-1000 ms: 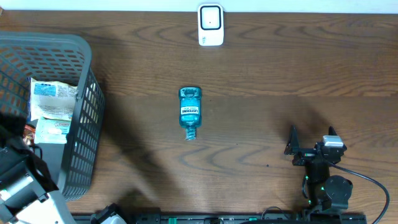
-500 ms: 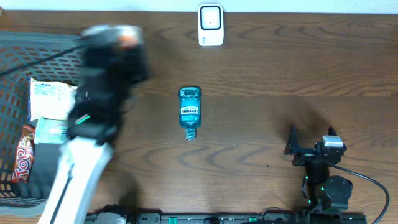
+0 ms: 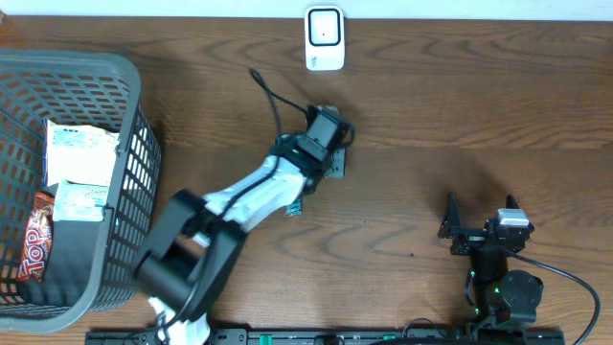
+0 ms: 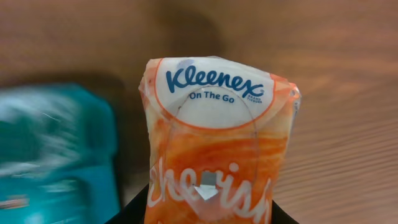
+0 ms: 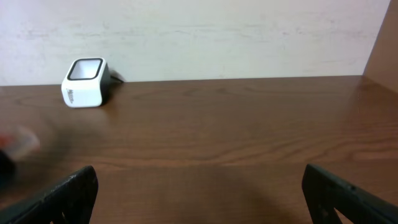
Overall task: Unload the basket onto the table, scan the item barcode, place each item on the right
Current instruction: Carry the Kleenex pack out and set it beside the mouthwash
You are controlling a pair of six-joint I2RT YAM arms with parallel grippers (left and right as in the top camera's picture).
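the task's item, a kleenex tissue pack (image 4: 214,155), is off the table (image 3: 431,115) and clamped between the fingers of the left gripper (image 3: 328,144). the jaws are partly closed on the lower end of the pack, as the left wrist view shows. in the overhead view this gripper hangs over the middle of the table, above a teal bottle (image 4: 56,155) that lies there, and short of the scanner (image 3: 325,38), which stands at the far edge. pick-up is therefore judged complete; presentation to the scanner is not. the wrist view shows only the branded face of the pack. no barcode is visible there, so it cannot be told which face carries it. what is left, as a judgement: carry the pack to the scanner window, turn the barcode face toward it, and hold for the read. the right gripper (image 3: 479,213) is parked near the front edge with jaws fully apart and nothing between them. other packets lie in the basket (image 3: 115,67) at the left.
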